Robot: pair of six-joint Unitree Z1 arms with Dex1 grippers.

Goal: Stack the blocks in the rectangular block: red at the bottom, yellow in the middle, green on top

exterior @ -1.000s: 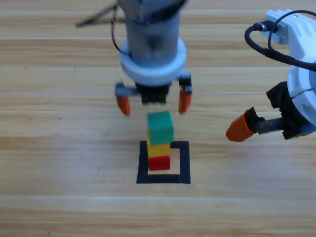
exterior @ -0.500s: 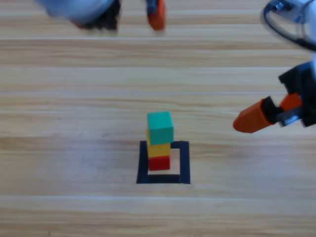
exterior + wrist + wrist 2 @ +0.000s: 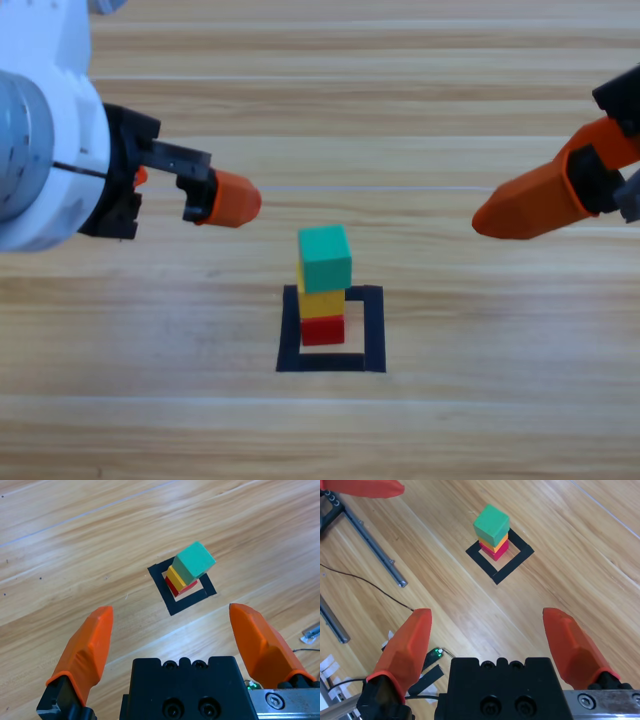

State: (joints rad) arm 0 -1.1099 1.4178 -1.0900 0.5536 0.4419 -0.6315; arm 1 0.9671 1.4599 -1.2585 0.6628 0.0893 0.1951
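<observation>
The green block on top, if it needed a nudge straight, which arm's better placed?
Probably the left: the left gripper, jaws open, hangs nearer the green block than the right gripper does. But the stack already stands complete inside the tape square.

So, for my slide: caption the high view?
Green, yellow, red stacked inside the tape square.

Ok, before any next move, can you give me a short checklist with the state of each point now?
1. Red cube at bottom, inside tape square: ok.
2. Yellow cube in middle: ok.
3. Green cube on top: ok.
4. Stack straight: not ok, green sits slightly turned and off-centre on yellow in both wrist views.
5. Left gripper open, holding nothing, apart from stack: ok.
6. Right gripper open, holding nothing, apart from stack: ok.
</observation>
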